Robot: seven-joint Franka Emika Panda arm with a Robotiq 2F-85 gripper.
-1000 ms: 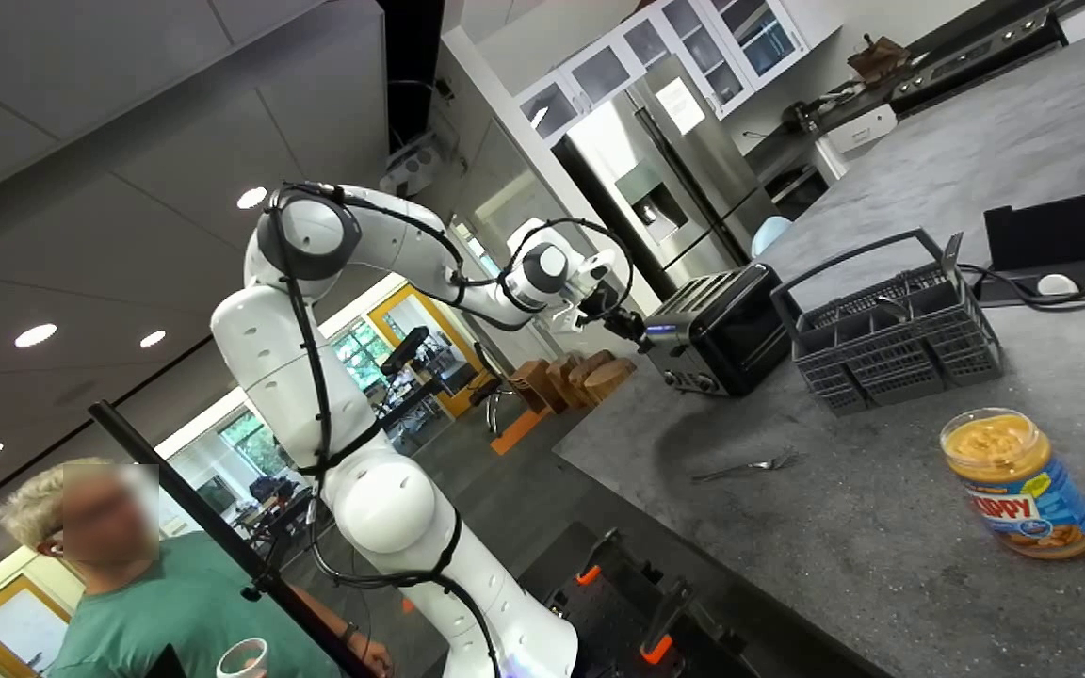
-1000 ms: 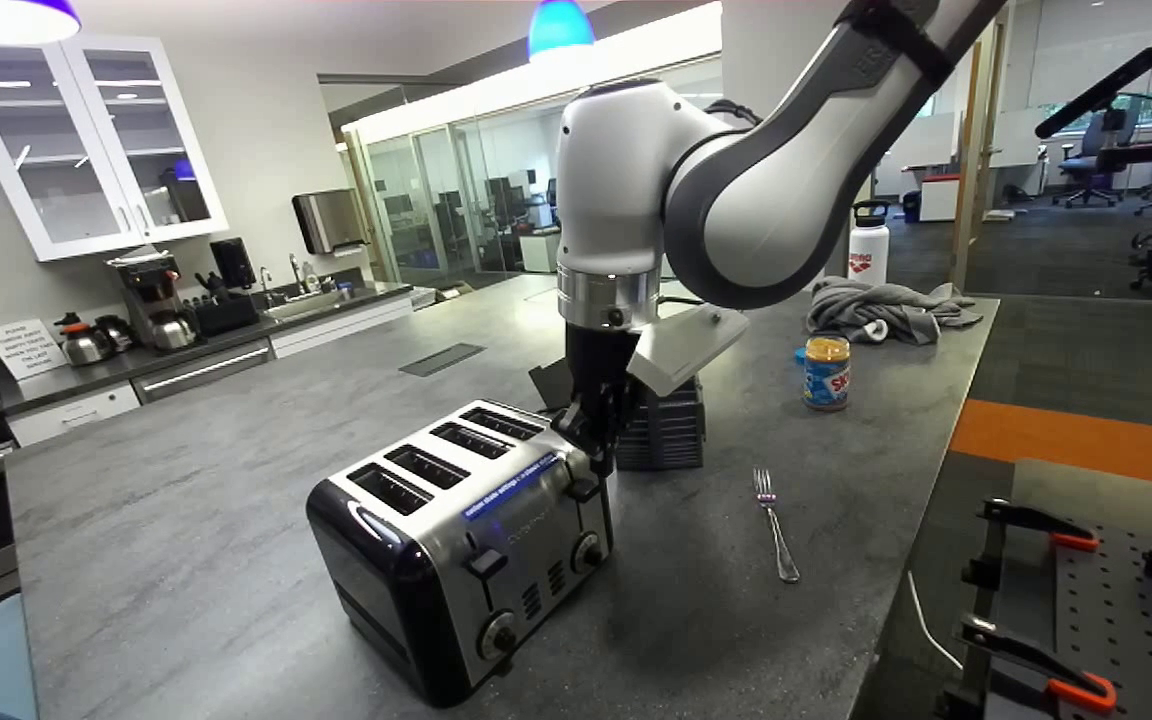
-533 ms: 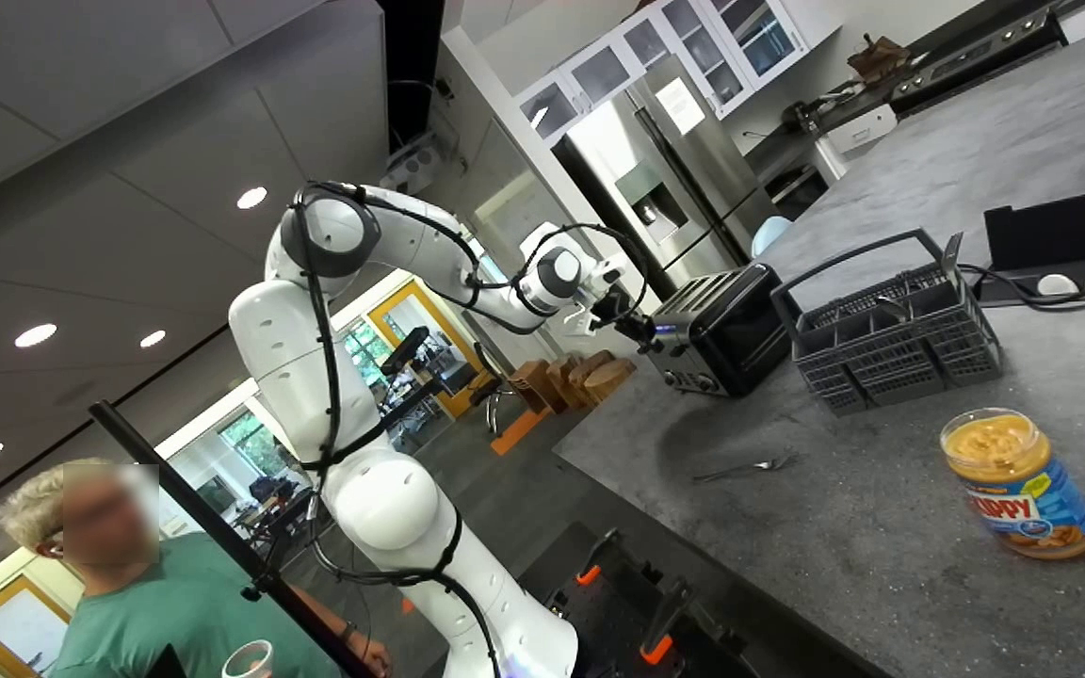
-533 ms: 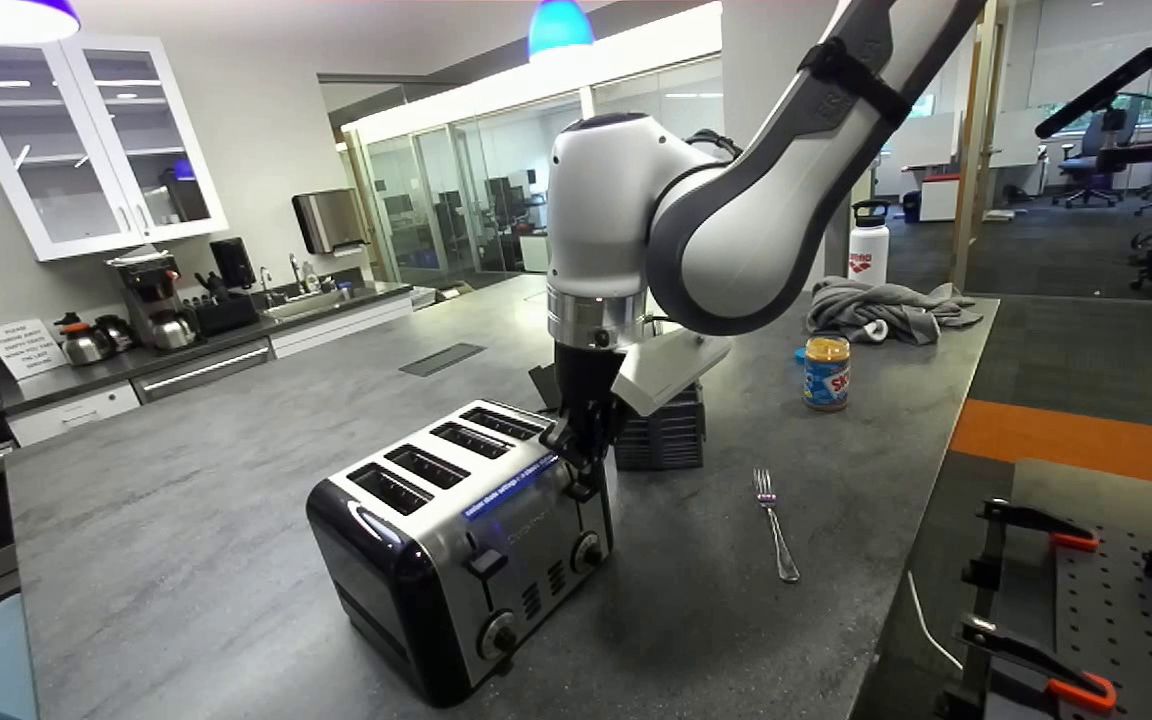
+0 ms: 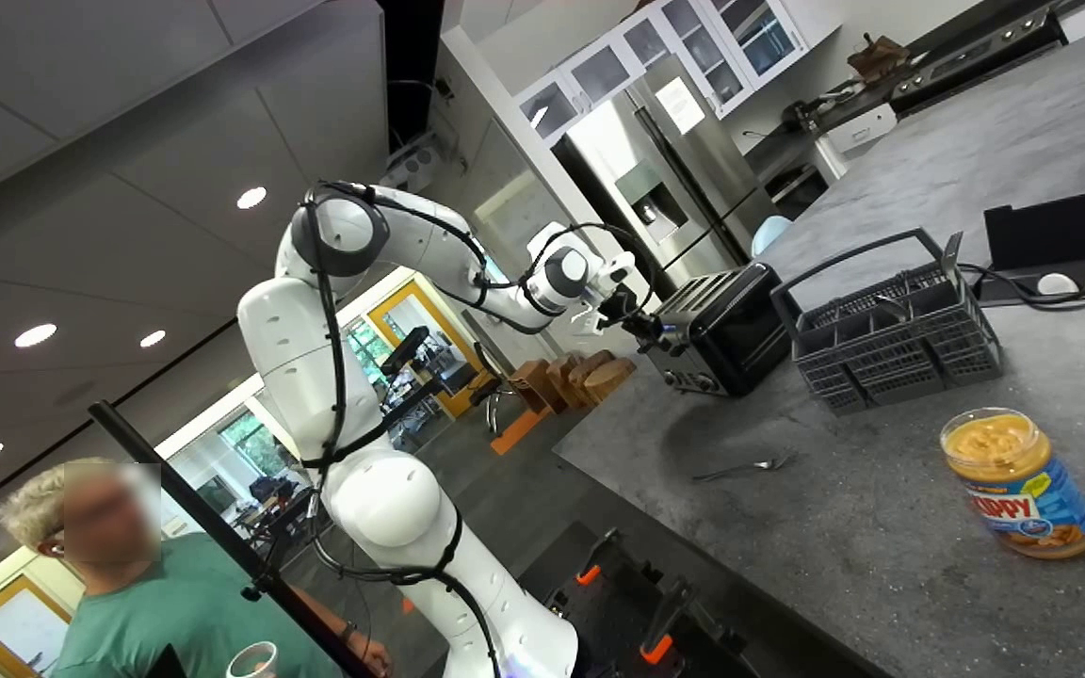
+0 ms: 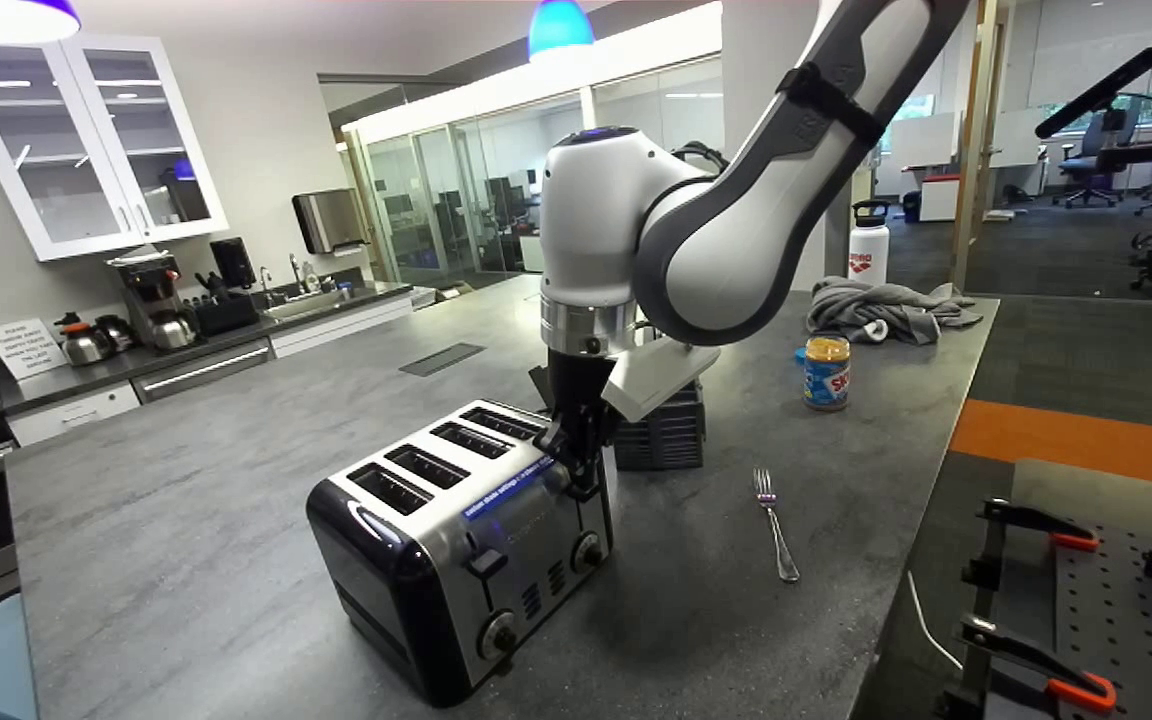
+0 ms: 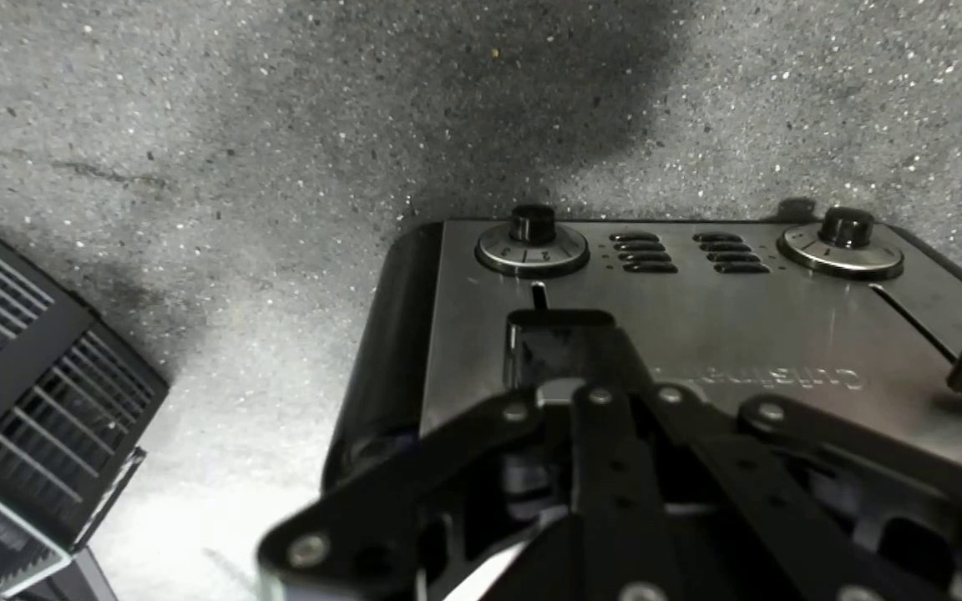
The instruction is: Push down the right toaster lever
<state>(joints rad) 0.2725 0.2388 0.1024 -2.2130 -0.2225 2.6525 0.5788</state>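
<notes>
In an exterior view, a basket [image 6: 666,435] and a fork [image 6: 776,530] are seen right of the toaster [image 6: 451,560] (silver-fronted, black-ended) on the counter [image 6: 256,450]; at its right lever [image 7: 560,320], the gripper [image 6: 584,487] is pressed together.

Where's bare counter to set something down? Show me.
Between the boxy silver-black toaster and slim metal fork; between fork and round blue-labelled jar. Crowded: around the toaster's black right lever, with the black hand there and grey plastic basket nearby.
</notes>
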